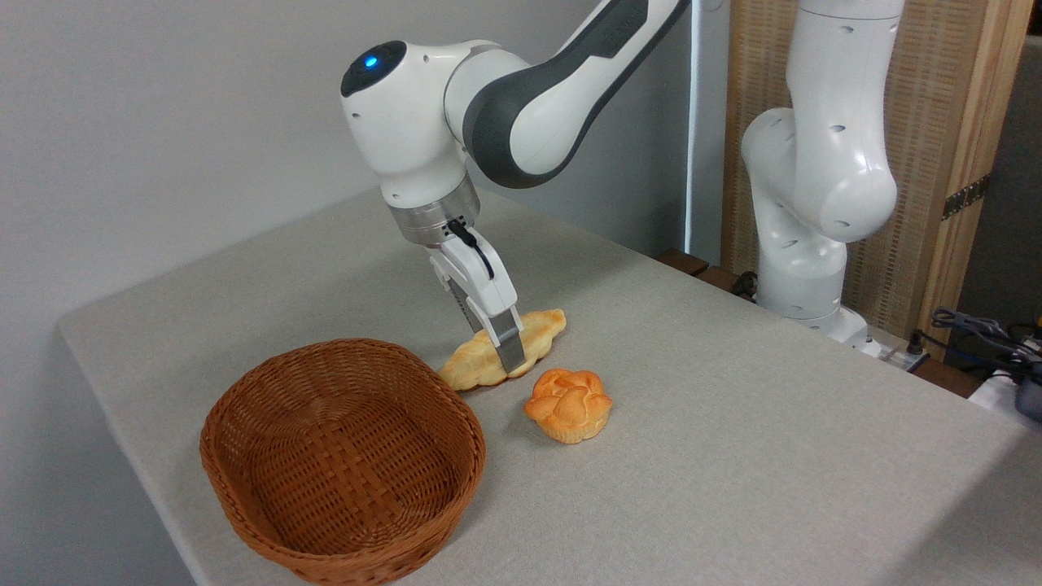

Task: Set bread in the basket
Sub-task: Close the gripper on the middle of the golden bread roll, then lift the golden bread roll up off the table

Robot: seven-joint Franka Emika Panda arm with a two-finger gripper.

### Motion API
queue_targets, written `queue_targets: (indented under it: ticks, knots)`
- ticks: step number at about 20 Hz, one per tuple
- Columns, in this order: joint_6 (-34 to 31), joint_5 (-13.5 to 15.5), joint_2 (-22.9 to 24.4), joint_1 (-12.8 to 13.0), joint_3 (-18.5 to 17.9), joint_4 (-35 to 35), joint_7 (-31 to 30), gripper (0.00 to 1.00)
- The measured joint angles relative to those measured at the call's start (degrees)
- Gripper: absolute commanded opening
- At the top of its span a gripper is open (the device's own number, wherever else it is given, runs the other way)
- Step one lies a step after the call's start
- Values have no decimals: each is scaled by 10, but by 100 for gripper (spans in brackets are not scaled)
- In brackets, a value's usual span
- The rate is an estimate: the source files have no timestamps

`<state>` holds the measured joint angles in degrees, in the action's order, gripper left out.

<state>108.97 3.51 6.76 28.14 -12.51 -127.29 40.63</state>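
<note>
My pincer [510, 356] is closing over the bread [502, 349], just right of the basket [342, 461]. The bun [568, 404] sits near the bread's front edge. Open worktop [733, 456] spreads right of the bun.

One long braided loaf of bread [533, 334] lies on the tabletop [733, 456]. One small round orange bun [568, 404] sits near it, so there are two baked items in all. There is one woven basket [244, 488], with nothing inside it. One robot arm [521, 106] reaches over the tabletop, and it carries one pincer [510, 358]. At the far right edge lies a bundle of cables [977, 330]; their number cannot be told.
</note>
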Motion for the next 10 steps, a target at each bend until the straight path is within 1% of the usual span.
queue_targets:
  ticks: [10]
  knots:
    - [0, 0, 2, 0, 0, 3, 0, 51]
